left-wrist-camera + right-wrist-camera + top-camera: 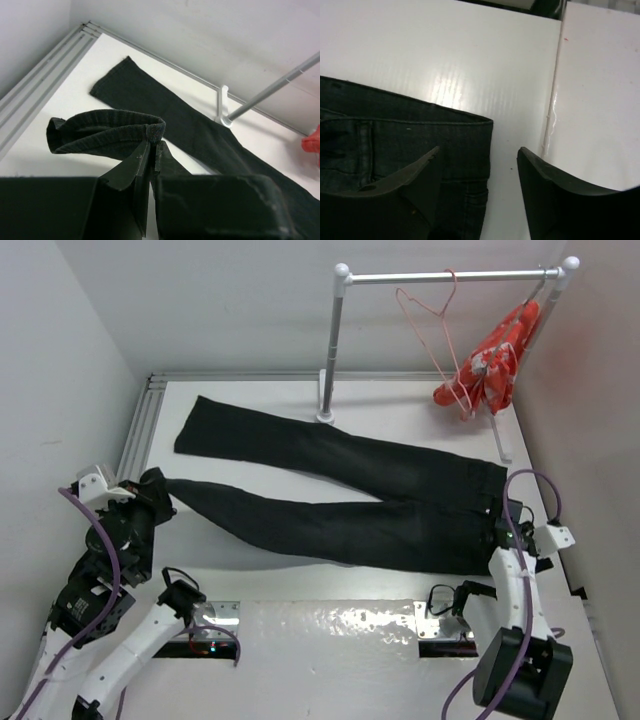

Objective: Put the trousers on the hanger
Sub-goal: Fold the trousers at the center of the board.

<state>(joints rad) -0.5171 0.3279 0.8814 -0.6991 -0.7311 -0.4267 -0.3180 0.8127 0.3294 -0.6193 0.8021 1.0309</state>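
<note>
the black trousers (340,490) lie flat on the white table (330,640) just in front of the clothes rail (450,277), waistband below the rail's right end, legs reaching out past its left post. the pale-pink wire hanger (420,335) hangs on the rail's bar, next to a bunched orange-red cloth (490,360). well left of the rail, the left gripper (152,142) is pinched tight on the near leg's curled hem. the right gripper (480,152) stands parted over the waistband corner, gripping nothing.

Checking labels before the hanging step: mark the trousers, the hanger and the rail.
trousers (350,530), top view, on the near leg's thigh.
hanger (425,343), top view, on its left wire side.
rail (500,275), top view, on the horizontal bar.
</note>
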